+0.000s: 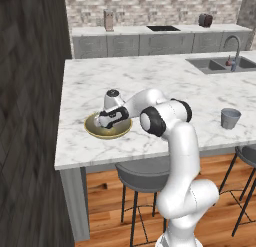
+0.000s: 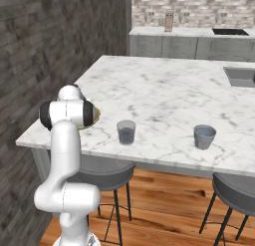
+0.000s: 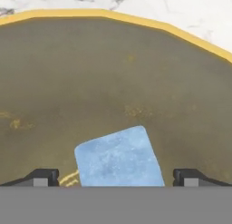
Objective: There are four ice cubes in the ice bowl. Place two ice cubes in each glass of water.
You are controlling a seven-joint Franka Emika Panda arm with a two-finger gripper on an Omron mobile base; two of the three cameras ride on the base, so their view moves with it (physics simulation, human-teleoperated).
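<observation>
Lying flat between the wide-spread fingertips of the gripper (image 3: 116,177), gripped by neither, an ice cube (image 3: 118,158) shows as a pale blue, frosted, roughly square block. Around it spreads the ice bowl (image 3: 136,60), olive-brass and smooth, with a yellow rim, set on the white veined marble counter (image 1: 150,76). Well off to the gripper's side stand two grey-blue tumblers (image 2: 126,132), (image 2: 204,136).

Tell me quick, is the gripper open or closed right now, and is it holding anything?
Gripper: open, holding nothing; its fingertips straddle a pale blue translucent ice cube lying inside the wide olive-gold bowl.
</observation>
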